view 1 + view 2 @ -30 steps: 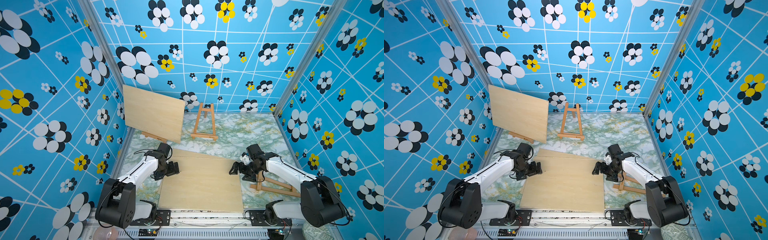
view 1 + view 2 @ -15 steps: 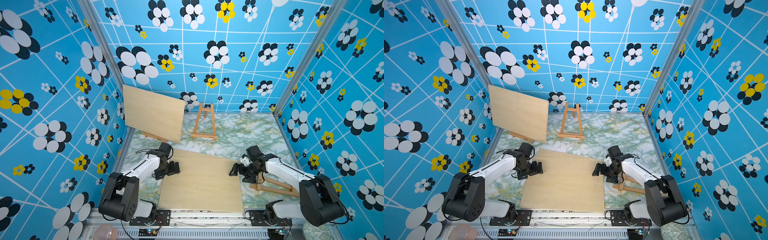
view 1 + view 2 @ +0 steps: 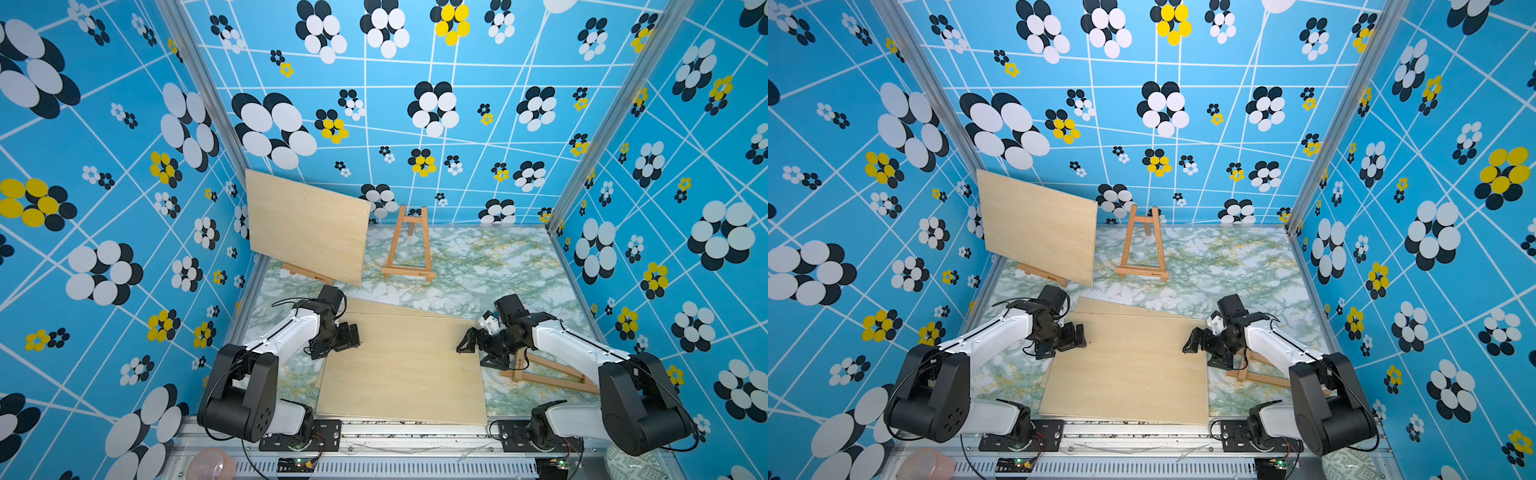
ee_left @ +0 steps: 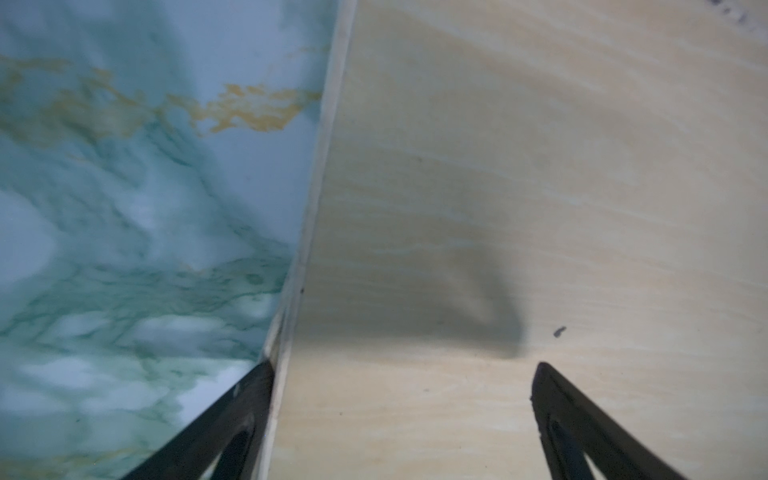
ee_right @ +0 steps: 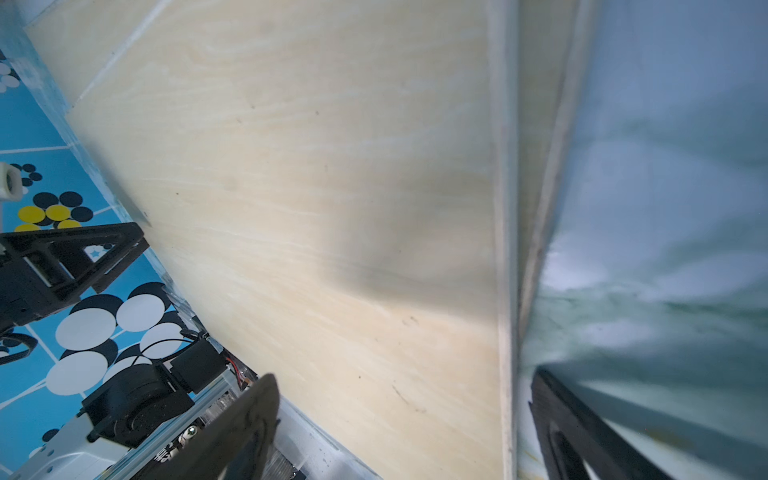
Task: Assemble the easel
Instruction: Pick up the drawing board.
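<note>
Two plywood boards lie stacked flat on the marble table. The top board (image 3: pixel 399 365) (image 3: pixel 1125 370) covers most of the lower board (image 3: pixel 374 307). My left gripper (image 3: pixel 353 334) (image 4: pixel 403 370) is open and straddles the top board's left edge (image 4: pixel 291 332), one finger over the table and one over the wood. My right gripper (image 3: pixel 473 353) (image 5: pixel 403 382) is open astride the right edge (image 5: pixel 505 332). An empty wooden easel (image 3: pixel 409 245) stands at the back centre. Another easel (image 3: pixel 307 272) at the back left carries a board (image 3: pixel 307 228). A third easel (image 3: pixel 548 374) lies flat beneath my right arm.
Blue flowered walls close in the table on three sides. An aluminium rail (image 3: pixel 415 432) with both arm bases runs along the front edge. A pink object (image 3: pixel 210 467) and a patterned object (image 3: pixel 627 465) sit below the rail.
Both grippers have shifted only slightly at the board's side edges and remain open. The left arm's elbow has swung a little. The boards and easels have not moved.
</note>
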